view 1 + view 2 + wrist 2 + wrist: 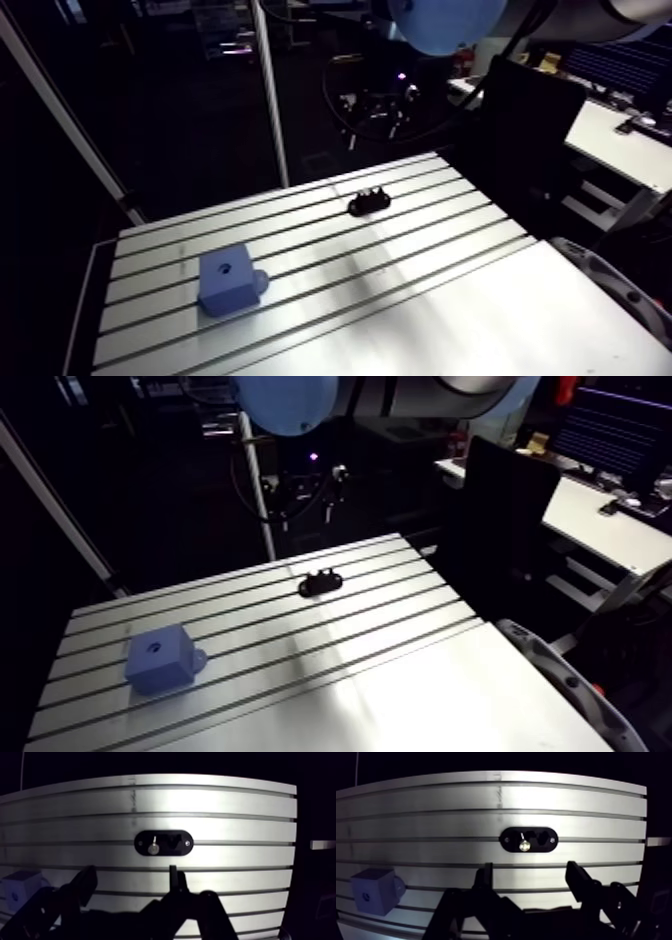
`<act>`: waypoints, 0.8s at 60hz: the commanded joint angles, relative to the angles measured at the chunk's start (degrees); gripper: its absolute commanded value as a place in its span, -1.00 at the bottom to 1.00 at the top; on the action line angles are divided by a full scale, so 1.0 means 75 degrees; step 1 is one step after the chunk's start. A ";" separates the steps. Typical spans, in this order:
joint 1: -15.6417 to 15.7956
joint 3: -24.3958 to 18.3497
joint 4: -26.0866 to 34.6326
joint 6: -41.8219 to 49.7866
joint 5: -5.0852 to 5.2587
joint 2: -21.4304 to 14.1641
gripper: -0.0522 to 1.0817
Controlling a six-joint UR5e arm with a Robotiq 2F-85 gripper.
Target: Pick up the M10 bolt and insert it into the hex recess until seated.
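Observation:
A black oval fixture (pixel 529 840) lies on the slotted aluminium table (pixel 436 822), ahead of my gripper (pixel 530 877). A small shiny bolt (pixel 524 845) shows inside the fixture, in the recess left of its middle, with a dark hex-shaped recess beside it. My gripper hangs above the table on the near side of the fixture. It is open, its two dark fingers (pixel 484 876) wide apart with nothing between them. In the arm view the fixture (pixel 367 201) is a small dark piece near the table's far edge; the bolt is too small to make out there.
A blue box (pixel 228 281) with a round stub on one side stands on the table (pixel 420 300), to the left of the gripper and several slots nearer than the fixture. The table's right edge (pixel 642 827) lies well beyond the fixture.

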 commanded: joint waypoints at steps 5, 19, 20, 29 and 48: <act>0.0000 0.0138 -0.0581 0.0013 -0.0047 0.0418 -0.18; 0.0000 0.0172 -0.0680 0.0083 -0.0047 0.0552 -0.13; 0.0000 0.0173 -0.0681 0.0084 -0.0047 0.0575 -0.13; 0.0000 0.0228 -0.0746 0.0082 -0.0047 0.0612 -0.05; -0.0012 0.0370 -0.0856 0.0084 -0.0204 0.0671 -0.03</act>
